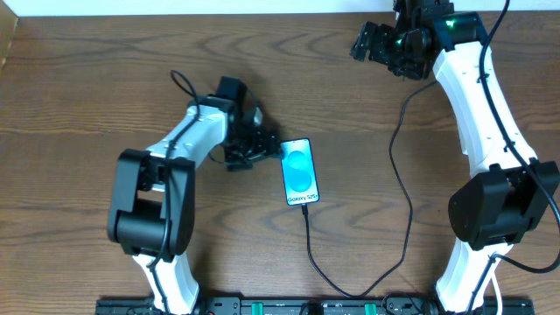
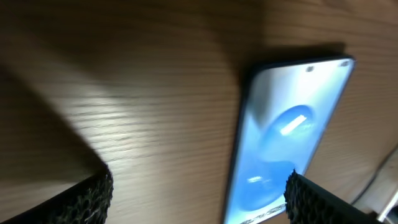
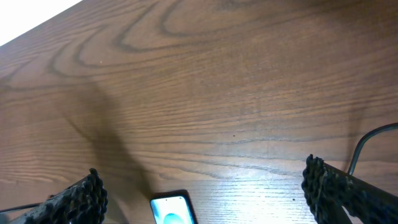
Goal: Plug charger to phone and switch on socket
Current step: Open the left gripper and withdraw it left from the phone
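Observation:
The phone (image 1: 299, 171) lies flat mid-table, its blue screen up; it also shows in the left wrist view (image 2: 292, 124) and the right wrist view (image 3: 173, 210). The thin black charger (image 1: 313, 254) meets the phone's near short edge, then loops along the front and up the right side of the table. My left gripper (image 1: 258, 147) hovers open just left of the phone; one of its fingertips (image 2: 314, 202) overlaps the phone's edge, and nothing is held (image 2: 199, 199). My right gripper (image 1: 363, 42) is open and empty at the far right (image 3: 208, 199). The socket is out of view.
The wooden table (image 1: 87, 105) carries nothing else in view. The charger (image 3: 367, 142) runs past the right gripper's right finger. Both arm bases stand at the front edge, the left arm (image 1: 153, 197) and the right arm (image 1: 499, 206).

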You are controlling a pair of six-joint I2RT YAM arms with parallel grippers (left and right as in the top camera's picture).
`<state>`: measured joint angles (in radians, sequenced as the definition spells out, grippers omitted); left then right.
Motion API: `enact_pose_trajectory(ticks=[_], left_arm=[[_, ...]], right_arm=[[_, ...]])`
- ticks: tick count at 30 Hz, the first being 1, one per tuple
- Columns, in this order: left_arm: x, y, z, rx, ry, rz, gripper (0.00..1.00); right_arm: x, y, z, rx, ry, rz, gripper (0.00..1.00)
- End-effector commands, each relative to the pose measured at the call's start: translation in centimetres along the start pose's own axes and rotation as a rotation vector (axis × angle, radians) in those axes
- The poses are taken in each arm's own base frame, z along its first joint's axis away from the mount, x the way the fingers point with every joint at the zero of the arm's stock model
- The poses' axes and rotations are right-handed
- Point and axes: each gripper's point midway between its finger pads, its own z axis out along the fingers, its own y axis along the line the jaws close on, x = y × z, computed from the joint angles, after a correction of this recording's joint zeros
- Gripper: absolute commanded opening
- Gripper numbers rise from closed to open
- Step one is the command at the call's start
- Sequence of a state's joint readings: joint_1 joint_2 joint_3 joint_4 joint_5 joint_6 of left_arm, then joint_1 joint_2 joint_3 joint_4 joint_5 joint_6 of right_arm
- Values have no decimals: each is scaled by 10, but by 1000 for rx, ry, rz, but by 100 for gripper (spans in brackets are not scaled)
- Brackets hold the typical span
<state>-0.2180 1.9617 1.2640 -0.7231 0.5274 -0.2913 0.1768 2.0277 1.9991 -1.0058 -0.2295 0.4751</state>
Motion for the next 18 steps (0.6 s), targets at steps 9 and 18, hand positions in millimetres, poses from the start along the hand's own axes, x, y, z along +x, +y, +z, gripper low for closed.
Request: enact_pose_trajectory(ticks=[9, 18], left_arm=[[-8, 43, -140, -277, -359, 26, 88], [22, 19, -236, -240, -660, 72, 88]], right_arm=[[-3, 6, -11, 2, -26, -33, 99], [-3, 6, -11, 2, -27, -33, 99]])
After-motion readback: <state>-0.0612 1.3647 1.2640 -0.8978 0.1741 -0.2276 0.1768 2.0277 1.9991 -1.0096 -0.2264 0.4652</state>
